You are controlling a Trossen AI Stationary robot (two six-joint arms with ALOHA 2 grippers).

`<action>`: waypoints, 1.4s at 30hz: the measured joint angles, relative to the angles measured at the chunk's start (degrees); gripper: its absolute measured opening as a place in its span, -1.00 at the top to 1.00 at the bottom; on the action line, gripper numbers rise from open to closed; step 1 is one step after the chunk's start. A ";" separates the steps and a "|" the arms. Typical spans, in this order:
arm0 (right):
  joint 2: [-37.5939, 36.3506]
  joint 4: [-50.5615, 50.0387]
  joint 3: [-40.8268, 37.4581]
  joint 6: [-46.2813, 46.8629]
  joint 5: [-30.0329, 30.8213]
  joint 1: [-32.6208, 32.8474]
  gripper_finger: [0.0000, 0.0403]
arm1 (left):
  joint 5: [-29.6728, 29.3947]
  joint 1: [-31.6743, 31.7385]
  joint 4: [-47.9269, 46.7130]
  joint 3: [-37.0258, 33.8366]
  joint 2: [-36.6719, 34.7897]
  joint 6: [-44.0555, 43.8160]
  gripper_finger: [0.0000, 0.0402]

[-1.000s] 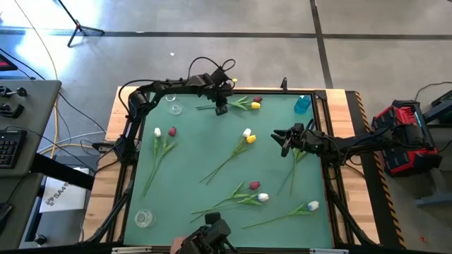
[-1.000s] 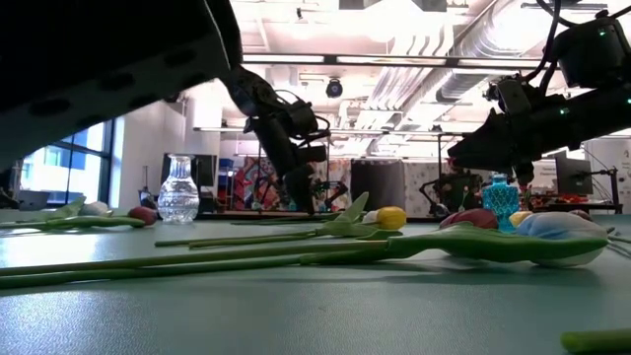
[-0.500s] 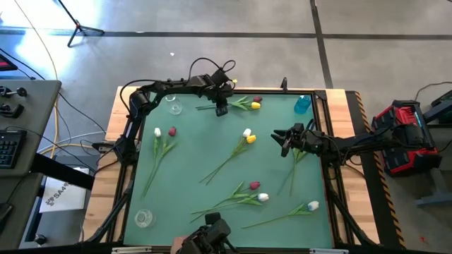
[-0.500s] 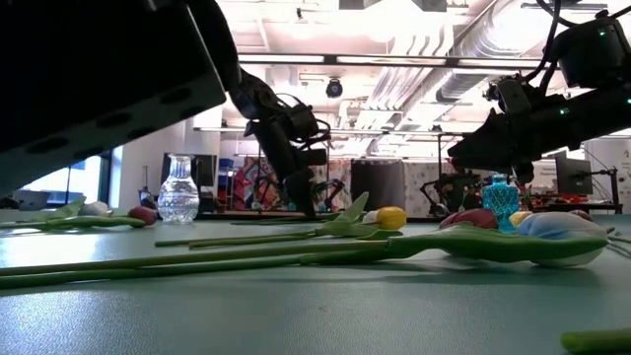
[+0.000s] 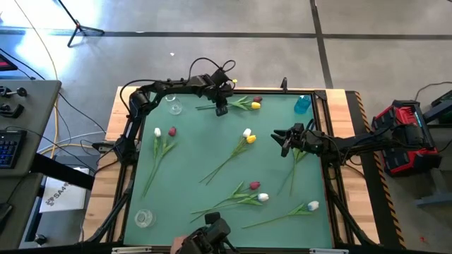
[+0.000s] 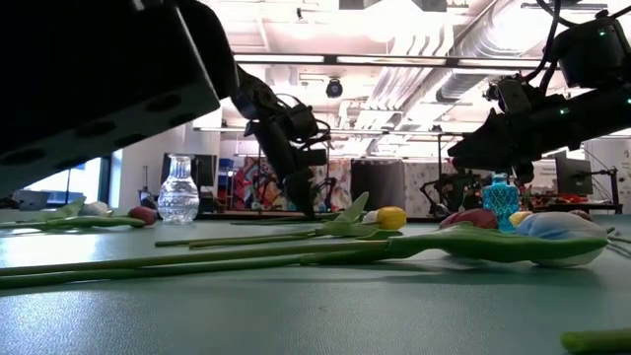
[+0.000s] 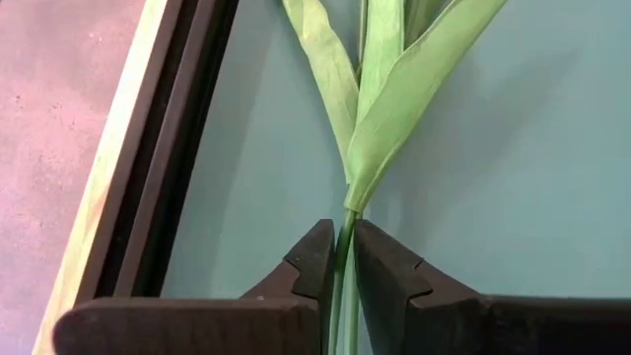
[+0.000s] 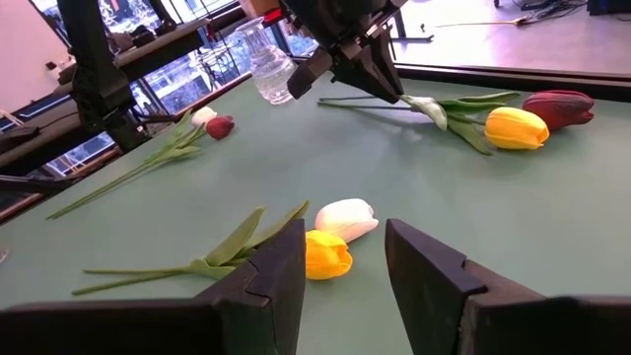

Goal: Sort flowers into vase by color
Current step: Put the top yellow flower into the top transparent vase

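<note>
Green mat (image 5: 191, 152): left fingers (image 7: 380, 276) pinch stem (image 7: 343, 276), heads cut off.

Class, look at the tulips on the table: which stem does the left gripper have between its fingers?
The left gripper is shut on the yellow tulip of the far-edge pair; no other tulip is gripped.

Green mat (image 5: 212, 141) under me, wooden border (image 5: 106, 169) around it. Red-black case (image 5: 402, 137) on floor off my right. Keyboard (image 5: 10, 148) on grey desk (image 5: 28, 120) off my left. Tripod foot (image 5: 78, 28) on concrete floor (image 5: 282, 56) beyond table.
</note>
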 joint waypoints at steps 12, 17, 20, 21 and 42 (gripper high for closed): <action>0.00 0.00 0.00 0.04 0.00 0.00 0.35 | 0.42 0.00 0.05 0.09 1.52 -0.23 0.99; 0.00 0.00 0.00 0.08 0.00 0.00 0.35 | -0.35 0.02 -0.02 0.08 1.10 -2.23 1.00; 0.02 0.00 0.00 0.08 0.00 0.00 0.35 | -0.87 0.05 -0.16 0.04 -0.19 -3.22 1.00; 0.02 0.00 0.00 0.08 0.00 0.00 0.35 | -0.87 0.04 -0.02 0.04 -0.78 -3.84 1.00; 0.02 -1.29 0.00 1.61 -0.02 0.04 0.35 | 8.48 -0.07 25.84 -13.23 -19.15 -15.62 1.00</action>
